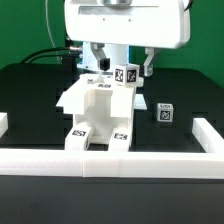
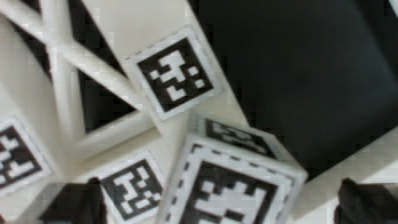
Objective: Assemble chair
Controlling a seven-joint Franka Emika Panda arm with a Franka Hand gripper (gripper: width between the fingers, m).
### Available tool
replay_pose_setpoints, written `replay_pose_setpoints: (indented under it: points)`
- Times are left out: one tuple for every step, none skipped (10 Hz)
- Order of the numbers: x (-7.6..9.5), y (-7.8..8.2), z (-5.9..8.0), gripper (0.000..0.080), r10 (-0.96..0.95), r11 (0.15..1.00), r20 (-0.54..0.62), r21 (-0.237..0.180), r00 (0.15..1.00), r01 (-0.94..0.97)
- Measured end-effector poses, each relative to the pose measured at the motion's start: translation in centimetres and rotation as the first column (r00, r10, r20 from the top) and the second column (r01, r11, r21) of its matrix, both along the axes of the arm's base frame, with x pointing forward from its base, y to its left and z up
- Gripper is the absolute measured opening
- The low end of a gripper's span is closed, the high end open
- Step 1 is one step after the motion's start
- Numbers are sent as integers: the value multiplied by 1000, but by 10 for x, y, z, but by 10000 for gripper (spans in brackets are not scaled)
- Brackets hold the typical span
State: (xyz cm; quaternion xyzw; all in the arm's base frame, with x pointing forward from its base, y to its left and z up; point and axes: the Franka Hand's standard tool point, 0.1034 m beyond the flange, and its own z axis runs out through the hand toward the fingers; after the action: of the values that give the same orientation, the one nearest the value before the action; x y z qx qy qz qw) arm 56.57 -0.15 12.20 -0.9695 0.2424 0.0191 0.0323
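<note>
my gripper hangs over the back of the half-built chair, which stands mid-table. on the exterior view's clock face i am at about one o'clock of it. between my fingers sits a tagged piece, its markers facing the wrist camera, with the chair's white struts just beyond it. my fingers stand apart, one on each side of the piece, and the pads do not press on it but only flank it.

as i judge it, the step is grasping this piece, which already rests on the chair. to do it well i should centre the piece between both pads, hold the wrist square so it does not tilt, and come down slowly along the struts rather than sideways into them. a small tagged block lies apart at three o'clock of the chair, and i should stay clear of it. the risk is nudging the whole chair toward the white rail at six o'clock.
</note>
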Motion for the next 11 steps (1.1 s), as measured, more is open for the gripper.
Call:
replay_pose_setpoints:
  points:
    - [0, 0, 0, 649, 82, 997, 5, 0, 997, -82]
    - [-1, 2, -1, 649, 169, 986, 9, 2, 986, -169]
    - [1, 3, -1, 649, 286, 958, 23, -6, 958, -286]
    - [2, 5, -2, 649, 396, 918, 41, -16, 917, -396]
    - [2, 6, -2, 649, 478, 878, 46, -17, 877, -478]
    - [2, 5, -2, 649, 542, 841, 51, -22, 839, -541]
    - [3, 4, -3, 649, 632, 775, 62, -35, 773, -631]
    - [3, 3, -3, 649, 688, 725, 63, -45, 723, -687]
    - [4, 1, -3, 649, 734, 679, 59, -71, 676, -731]
    - [5, -1, -3, 649, 795, 606, 53, -107, 604, -788]
    - [3, -4, -5, 649, 849, 528, 44, -116, 526, -841]
